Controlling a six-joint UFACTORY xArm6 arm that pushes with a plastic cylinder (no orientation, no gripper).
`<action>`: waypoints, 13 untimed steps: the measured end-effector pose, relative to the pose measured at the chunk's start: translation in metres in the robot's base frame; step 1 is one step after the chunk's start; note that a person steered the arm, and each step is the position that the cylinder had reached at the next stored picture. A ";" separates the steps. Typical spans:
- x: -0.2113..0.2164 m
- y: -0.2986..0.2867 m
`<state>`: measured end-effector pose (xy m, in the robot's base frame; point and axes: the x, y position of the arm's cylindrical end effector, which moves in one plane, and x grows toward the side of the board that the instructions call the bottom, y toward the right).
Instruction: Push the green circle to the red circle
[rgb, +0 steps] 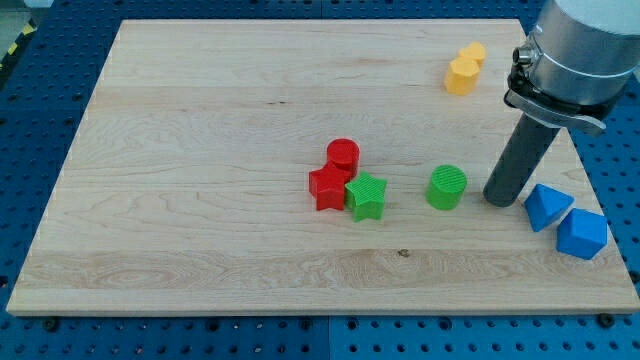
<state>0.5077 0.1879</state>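
Observation:
The green circle (446, 187) stands right of the board's middle. The red circle (343, 155) stands to its left, at the top of a tight cluster. My tip (500, 199) rests on the board just right of the green circle, with a small gap between them. The green circle lies between my tip and the red circle, and a green star sits in the gap.
A red star (328, 188) and a green star (367, 196) touch below the red circle. Two blue blocks (547, 206) (582, 234) lie right of my tip. Two yellow blocks (464, 69) sit at the view's top right. The wooden board (200, 150) ends near the blue blocks.

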 end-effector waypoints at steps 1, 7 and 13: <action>0.000 -0.001; 0.010 -0.002; -0.040 -0.082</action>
<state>0.4677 0.1063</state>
